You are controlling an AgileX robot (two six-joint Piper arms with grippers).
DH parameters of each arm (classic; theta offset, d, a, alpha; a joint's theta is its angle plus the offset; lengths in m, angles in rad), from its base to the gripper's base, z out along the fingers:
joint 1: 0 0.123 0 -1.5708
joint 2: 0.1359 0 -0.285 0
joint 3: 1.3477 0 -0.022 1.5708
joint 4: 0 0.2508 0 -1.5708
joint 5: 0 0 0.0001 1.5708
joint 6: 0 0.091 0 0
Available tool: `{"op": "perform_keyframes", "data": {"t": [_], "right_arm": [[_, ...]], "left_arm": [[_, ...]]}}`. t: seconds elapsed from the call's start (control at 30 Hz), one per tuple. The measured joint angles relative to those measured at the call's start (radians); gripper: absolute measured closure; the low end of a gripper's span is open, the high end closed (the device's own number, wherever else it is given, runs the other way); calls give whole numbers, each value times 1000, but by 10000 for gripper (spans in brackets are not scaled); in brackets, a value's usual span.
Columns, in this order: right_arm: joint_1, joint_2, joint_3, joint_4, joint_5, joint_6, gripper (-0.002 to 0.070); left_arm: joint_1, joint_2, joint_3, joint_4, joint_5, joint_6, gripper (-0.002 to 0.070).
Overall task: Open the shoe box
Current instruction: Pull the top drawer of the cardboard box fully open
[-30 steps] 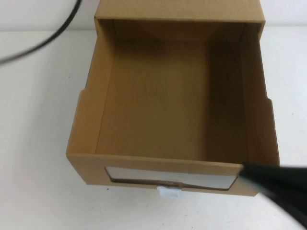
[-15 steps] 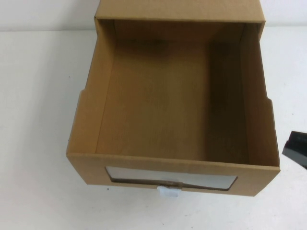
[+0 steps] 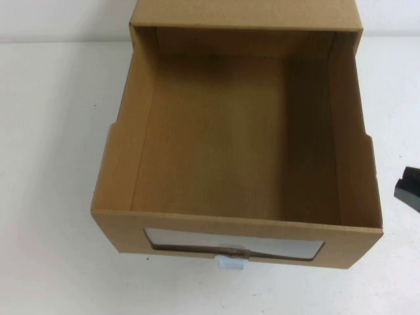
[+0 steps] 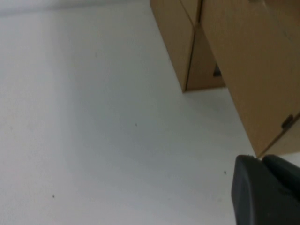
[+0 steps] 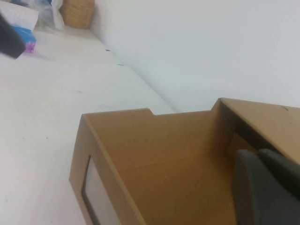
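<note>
The brown cardboard shoe box [image 3: 121, 164] stands in the middle of the white table with its drawer pulled out of the sleeve [image 3: 246, 13], and the inside is empty. The front wall has a clear window [image 3: 233, 243] and a small white tab [image 3: 231, 262]. My right gripper [image 5: 258, 157] is shut and holds nothing, hovering off the box's [image 5: 154, 150] right side. A black part of the right arm [image 3: 410, 187] shows at the right edge. My left gripper [image 4: 260, 161] is shut and empty, low over the table to the left of the box [image 4: 243, 70].
White table [image 3: 46, 164] lies on both sides of the box, with a white wall behind. Far off in the right wrist view are a blue object [image 5: 23, 35] and a woven basket [image 5: 77, 11].
The right arm has drawn back to the right, away from the box's front right corner. A dark cable at the top left has left the view. The box has not moved.
</note>
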Motion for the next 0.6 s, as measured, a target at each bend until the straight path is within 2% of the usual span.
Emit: {"op": "perform_keyframes", "data": {"t": [0.27, 0.6], "right_arm": [[0, 0, 0, 0, -3, 0, 694], [0, 0, 0, 0, 21, 0, 694]], "left_arm": [[0, 0, 0, 2, 157, -1, 675], [0, 0, 0, 4, 179, -2, 675]]}}
